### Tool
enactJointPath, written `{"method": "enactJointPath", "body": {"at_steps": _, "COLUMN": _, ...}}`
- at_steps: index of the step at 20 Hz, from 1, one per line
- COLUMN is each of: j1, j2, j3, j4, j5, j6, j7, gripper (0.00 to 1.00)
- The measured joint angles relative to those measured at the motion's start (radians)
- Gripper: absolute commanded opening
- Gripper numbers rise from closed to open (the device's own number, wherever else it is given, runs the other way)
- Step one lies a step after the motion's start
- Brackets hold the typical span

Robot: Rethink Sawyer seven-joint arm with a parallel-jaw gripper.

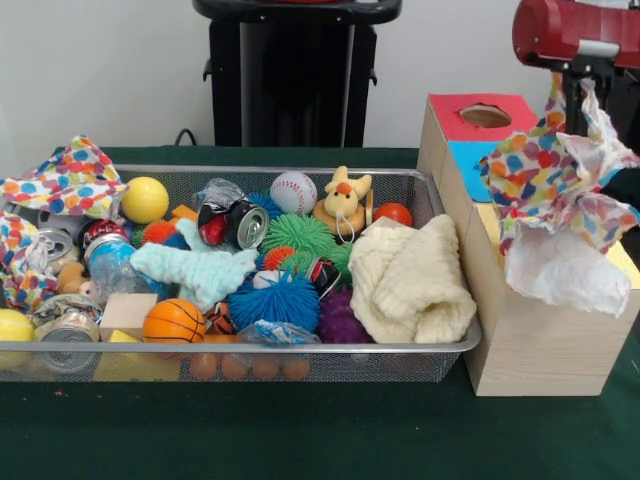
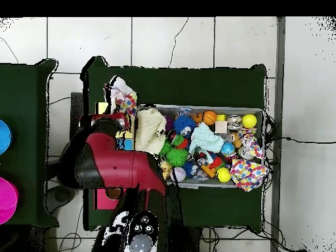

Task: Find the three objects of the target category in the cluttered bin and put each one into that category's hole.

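No brand or writing can be read: the crushed cans (image 1: 238, 224) in the bin (image 1: 300, 172) show only red, black and silver patches. One polka-dot cloth (image 1: 555, 200) hangs from the pincer (image 1: 582, 92) above the wooden box (image 1: 530, 345), draped over the yellow-topped end, so the yellow top's hole is hidden in the front view; only the red top's hole (image 1: 485, 116) shows plainly. The pincer seems clamped on the cloth, though its fingers are covered by fabric and the arm (image 2: 115, 164) masks them from overhead. A second polka-dot cloth (image 1: 68, 180) lies over the bin's far left corner. A third (image 1: 18, 262) is at the left end, cut off by the picture's edge. The cream waffle-knit cloth (image 1: 412, 280) rests at the bin's right end, inside it.
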Motion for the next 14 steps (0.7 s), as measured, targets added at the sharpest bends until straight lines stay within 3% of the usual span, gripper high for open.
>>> {"method": "enactJointPath", "body": {"at_steps": 8, "j1": 0.052, "j2": 0.024, "j3": 0.001, "j4": 0.041, "j5": 0.037, "j6": 0.000, "j7": 0.000, "gripper": 0.00}}
{"method": "enactJointPath", "body": {"at_steps": 14, "j1": 0.037, "j2": 0.026, "j3": 0.041, "j4": 0.069, "j5": 0.045, "j6": 0.000, "j7": 0.000, "gripper": 0.00}}
